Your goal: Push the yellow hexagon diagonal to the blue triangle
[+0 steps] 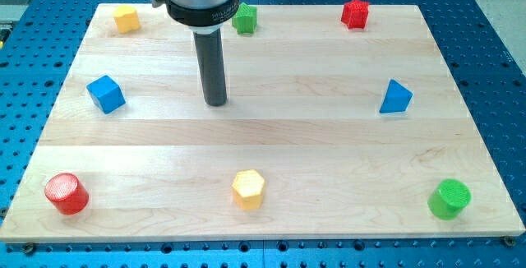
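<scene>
The yellow hexagon [248, 189] lies near the view's bottom, at the middle of the wooden board [329, 145]. The blue triangle [396, 97] sits at the view's right, about mid-height. My tip [215, 102] stands on the board left of centre, well above the yellow hexagon and far to the left of the blue triangle, touching no block.
A blue cube [106, 94] is at the left. A red cylinder [66, 193] is at bottom left, a green cylinder [449, 199] at bottom right. A yellow block [126, 19], a green block [245, 19] and a red block [355, 13] line the top edge.
</scene>
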`<action>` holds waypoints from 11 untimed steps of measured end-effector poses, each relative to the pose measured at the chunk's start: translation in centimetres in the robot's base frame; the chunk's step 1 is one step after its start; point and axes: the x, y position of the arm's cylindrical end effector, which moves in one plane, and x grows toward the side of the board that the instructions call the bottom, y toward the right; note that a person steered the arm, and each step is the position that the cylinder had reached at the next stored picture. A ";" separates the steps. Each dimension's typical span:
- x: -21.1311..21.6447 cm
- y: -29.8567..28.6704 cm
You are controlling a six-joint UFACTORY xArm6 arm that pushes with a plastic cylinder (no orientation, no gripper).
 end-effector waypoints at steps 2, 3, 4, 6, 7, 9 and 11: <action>7.4 -5.8; 14.4 -3.7; 17.6 -1.9; 14.8 10.9; 18.6 8.4; 13.7 12.5; 13.4 17.4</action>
